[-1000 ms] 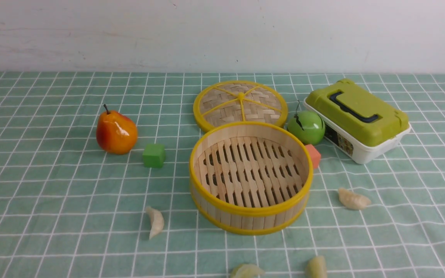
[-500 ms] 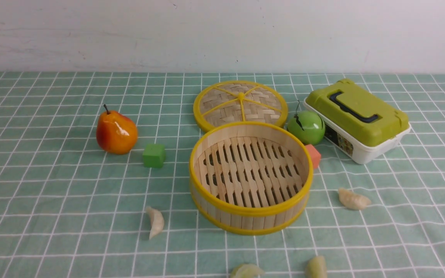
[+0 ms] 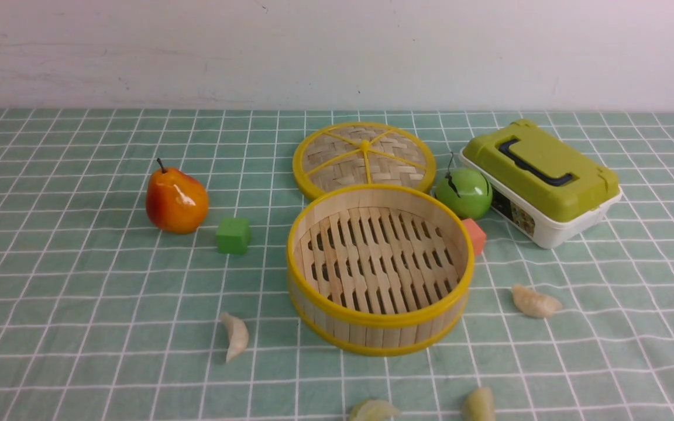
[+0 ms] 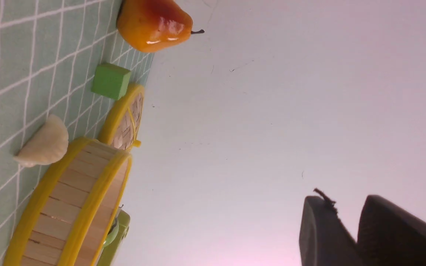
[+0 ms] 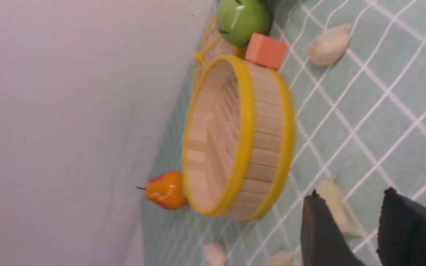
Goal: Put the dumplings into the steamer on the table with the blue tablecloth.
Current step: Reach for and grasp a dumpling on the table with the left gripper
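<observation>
Steamer [image 3: 375, 335] stands upright mid-surface [image 3: 79, 292], w/ its woven lid [image 3: 364, 158] lying flat just behind. All 4 dumplings are out on the cloth: one [image 3: 235, 335] near steamer's front-left, one [image 3: 535, 302] off to its right, and two [image 3: 373, 410] [image 3: 480, 404] at the near edge, cut off by the front view. Pear [image 3: 176, 200] & green cube [image 3: 233, 235] are to the left. Green apple [image 3: 464, 192] & orange cube [image 3: 476, 235] sit at steamer's back-right, beside a green-lidded box [image 3: 542, 175]. L fingers [image 4: 324, 232] are slightly apart, nothing btwn them, only a dark corner showing in front view. R fingers [image 5: 412, 229] are apart too, holding nothing, well above the cloth w/ a dumpling partly hidden behind one.
</observation>
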